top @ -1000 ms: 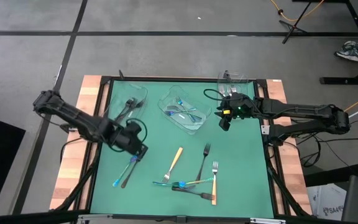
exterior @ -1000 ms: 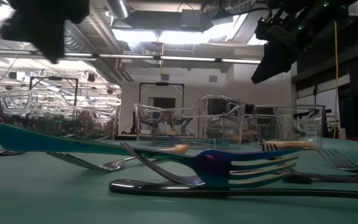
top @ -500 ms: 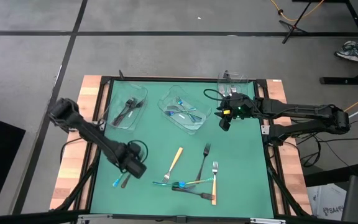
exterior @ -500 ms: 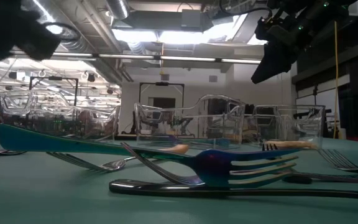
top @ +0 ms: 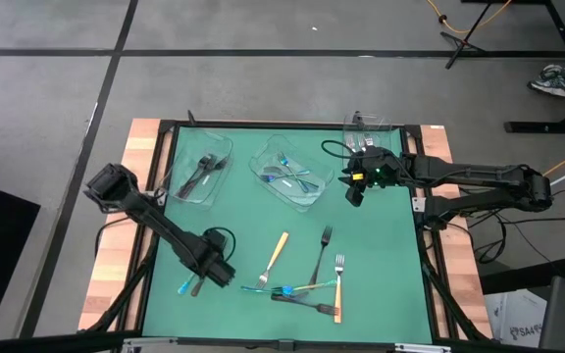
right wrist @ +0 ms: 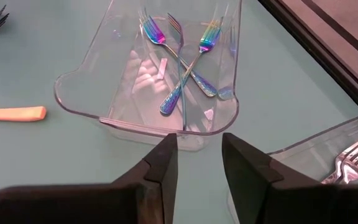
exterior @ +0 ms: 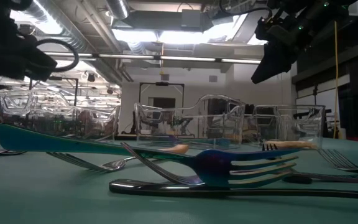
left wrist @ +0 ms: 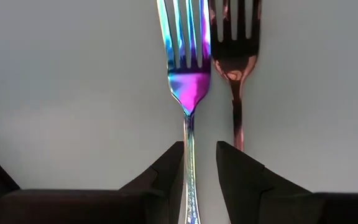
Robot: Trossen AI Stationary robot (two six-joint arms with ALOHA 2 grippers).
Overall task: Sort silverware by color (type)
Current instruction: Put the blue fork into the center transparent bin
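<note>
Nearest us in the low view, an iridescent fork (exterior: 241, 167) lay across a dark utensil (exterior: 229, 190) on the green table (exterior: 55, 199), among a loose heap of silverware (top: 297, 289) near the table's front edge. In the high view this heap included an orange-handled fork (top: 338, 284), a dark fork (top: 322, 257) and an orange-handled utensil (top: 277, 253).

To the left of the heap, the left gripper (top: 216, 275) was low over the mat. In its wrist view, its fingers (left wrist: 169, 171) stood apart, straddling the handle of a rainbow fork (left wrist: 188, 74) without visibly pinching it; a coppery-looking fork (left wrist: 235, 68) lay just beside that one, parallel.

Farther back stood three clear trays: the left tray (top: 201, 169) held dark forks, the middle tray (right wrist: 160, 118) held iridescent forks (right wrist: 182, 59), and the right tray (top: 366, 127) held silver forks (right wrist: 353, 155).

The right gripper (top: 355, 191) hung above the mat between the middle and right trays, its jaws apart and holding nothing.
</note>
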